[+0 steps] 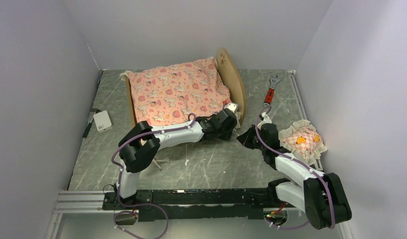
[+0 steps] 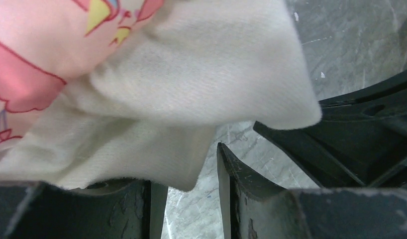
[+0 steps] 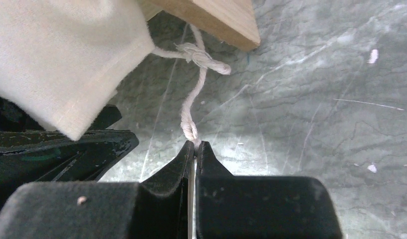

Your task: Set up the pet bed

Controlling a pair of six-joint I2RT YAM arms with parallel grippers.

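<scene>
Cord (image 3: 190, 107) pinched at the bed (image 3: 211, 15) corner
Right gripper (image 3: 195, 147) is clamped on the cord's end; left gripper (image 2: 191, 174) stands part-open, mattress (image 2: 191, 74) corner loose over its fingers. The bed lies just beyond both, headboard (image 1: 230, 69) to the right.

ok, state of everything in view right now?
bed: upright, mattress on it
mattress: on bed, white corner hanging off
cord: knotted at that corner, end in right gripper
pillow: on table, off bed
wrench: flat on table
left gripper: open, by mattress corner
right gripper: shut on cord
</scene>
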